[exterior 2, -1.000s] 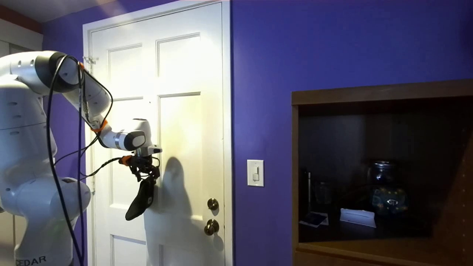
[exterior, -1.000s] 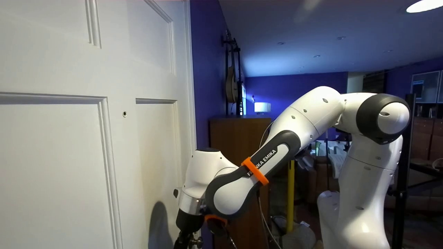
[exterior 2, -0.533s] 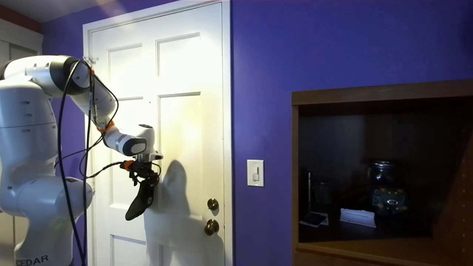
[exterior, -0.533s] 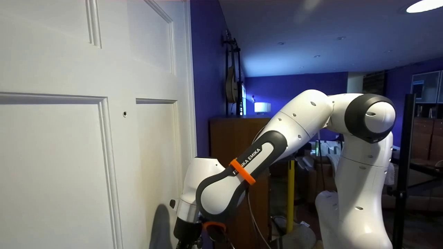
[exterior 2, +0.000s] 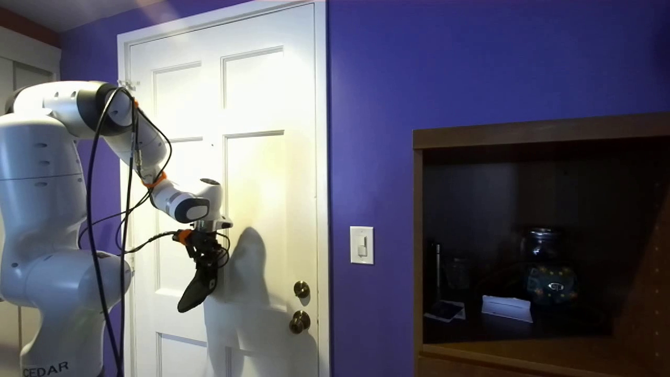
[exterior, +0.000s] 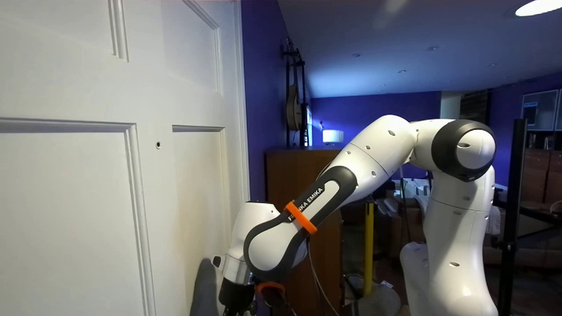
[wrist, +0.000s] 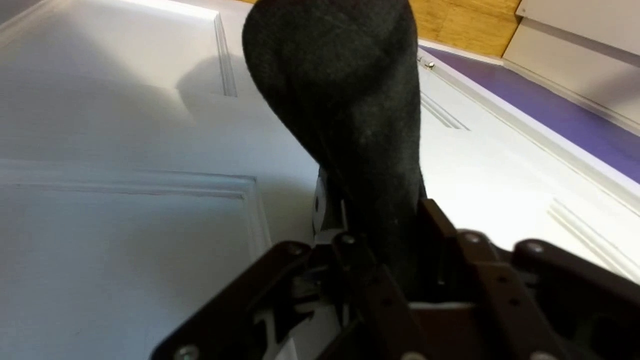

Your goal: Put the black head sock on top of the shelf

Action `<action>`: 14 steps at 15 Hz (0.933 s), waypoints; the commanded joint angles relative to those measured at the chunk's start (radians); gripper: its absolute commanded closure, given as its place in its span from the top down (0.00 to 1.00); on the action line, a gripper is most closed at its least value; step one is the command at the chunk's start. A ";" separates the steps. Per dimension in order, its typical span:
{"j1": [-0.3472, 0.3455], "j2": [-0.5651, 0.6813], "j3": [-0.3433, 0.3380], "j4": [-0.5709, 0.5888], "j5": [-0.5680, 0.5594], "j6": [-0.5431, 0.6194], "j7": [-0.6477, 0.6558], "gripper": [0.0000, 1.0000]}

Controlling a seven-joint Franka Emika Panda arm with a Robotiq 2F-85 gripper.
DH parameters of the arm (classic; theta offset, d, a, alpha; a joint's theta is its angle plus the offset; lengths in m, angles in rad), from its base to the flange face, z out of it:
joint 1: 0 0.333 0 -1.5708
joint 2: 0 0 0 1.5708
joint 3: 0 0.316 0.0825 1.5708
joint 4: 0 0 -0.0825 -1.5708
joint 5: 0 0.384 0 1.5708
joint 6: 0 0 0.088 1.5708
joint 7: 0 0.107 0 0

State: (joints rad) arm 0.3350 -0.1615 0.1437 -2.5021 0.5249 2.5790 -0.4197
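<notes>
The black head sock (exterior 2: 196, 294) slopes below my gripper (exterior 2: 207, 264) in an exterior view, just in front of the white door. In the wrist view the sock (wrist: 345, 75) passes between both fingers (wrist: 440, 220) of my gripper (wrist: 392, 230) and fills the narrow gap. A pale round patch shows at its left edge. Dark parts overlap there, so a firm grip cannot be judged. The shelf, brown and wooden, shows its flank (exterior: 303, 171) in an exterior view and its top edge (exterior 2: 544, 131) in an exterior view, well away from the gripper. What supports the sock is hidden.
The white panelled door (exterior 2: 256, 209) stands close behind the gripper, with brass knobs (exterior 2: 300, 321) lower down. A light switch (exterior 2: 361, 245) sits on the purple wall between door and shelf. Black cables (exterior 2: 97, 173) hang along the arm. Inside the shelf stand a jar (exterior 2: 542, 243) and small items.
My gripper has come down onto the upper part of the sock, the arm shifting toward the door side. The fingers appear drawn closer together. The sock itself has stayed in place.
</notes>
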 commanded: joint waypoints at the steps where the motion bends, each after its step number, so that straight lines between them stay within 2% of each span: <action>1: 0.002 0.007 -0.004 0.018 0.038 -0.018 -0.037 0.04; 3: -0.001 -0.003 -0.001 0.017 0.028 -0.024 -0.023 0.00; 6: 0.001 -0.047 -0.002 0.009 0.035 -0.046 -0.011 0.02; 12: -0.024 -0.198 0.028 0.000 -0.138 -0.162 0.193 0.02; 14: -0.049 -0.252 0.045 0.002 -0.234 -0.220 0.295 0.02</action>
State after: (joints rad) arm 0.3271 -0.3188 0.1577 -2.4960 0.4038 2.4454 -0.2561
